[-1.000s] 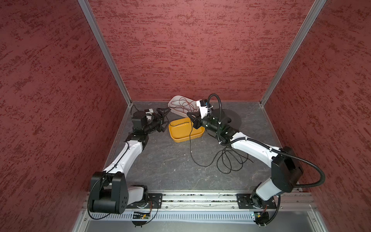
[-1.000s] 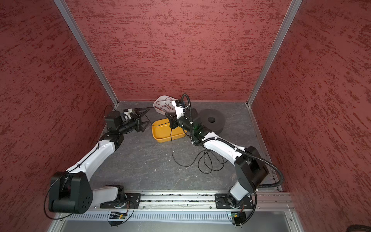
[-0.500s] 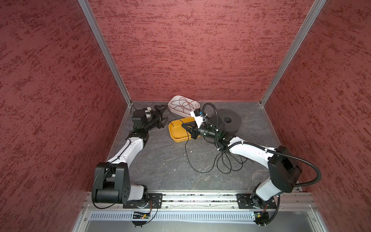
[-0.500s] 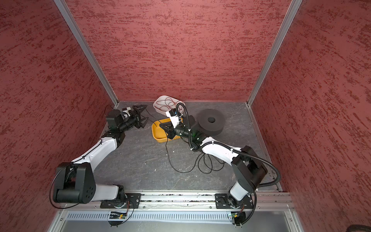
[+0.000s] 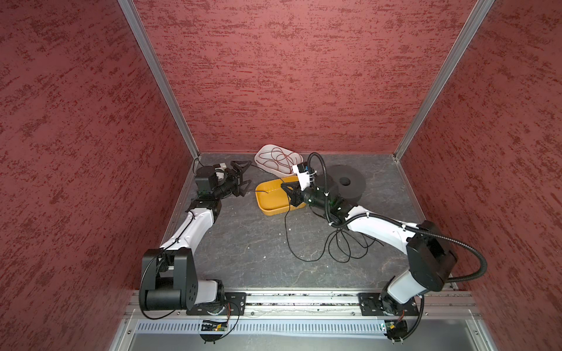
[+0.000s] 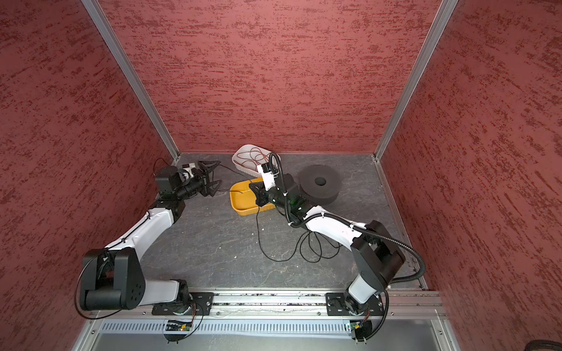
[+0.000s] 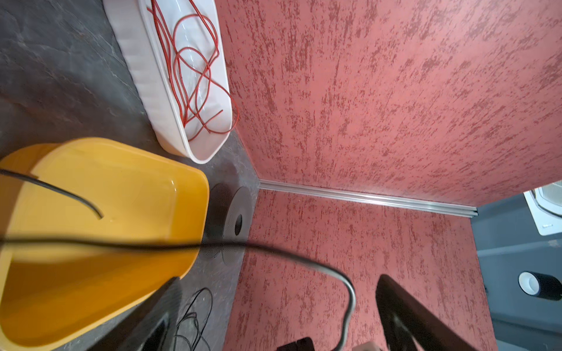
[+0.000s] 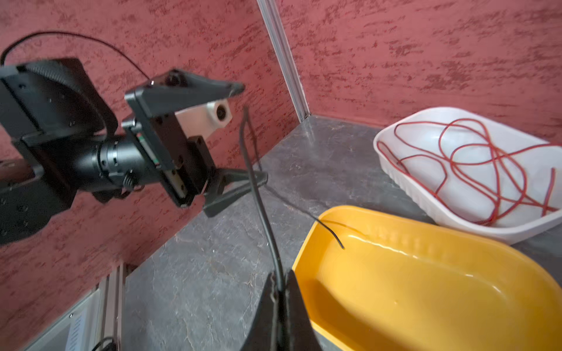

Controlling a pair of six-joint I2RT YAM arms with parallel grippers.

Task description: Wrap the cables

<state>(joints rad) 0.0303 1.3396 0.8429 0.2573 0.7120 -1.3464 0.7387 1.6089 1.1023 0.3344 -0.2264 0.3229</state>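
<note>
Re-grip step, I'd say: right gripper (image 8: 278, 288) pinches thin black smooth-sheathed cable (image 8: 261, 206) at rounded yellow plastic tray (image 5: 275, 210) rim. Left gripper (image 5: 248, 173) beside tray gapes empty. Next it needs to close on the strand.

Left gripper (image 5: 246, 173) gapes wide, arm stretched forward; right gripper (image 5: 287, 194) pinched closed, arm reaching inward.

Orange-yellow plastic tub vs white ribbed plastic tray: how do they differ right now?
Contents: the orange-yellow plastic tub has only the tip of the thin black wire reaching in; the white ribbed plastic tray holds a loose tangle of red cable. Walls: tub smooth, tray ribbed outside. Position: tray nearer the back wall, tub in front. Shared: both shallow, oblong, round-cornered.
</note>
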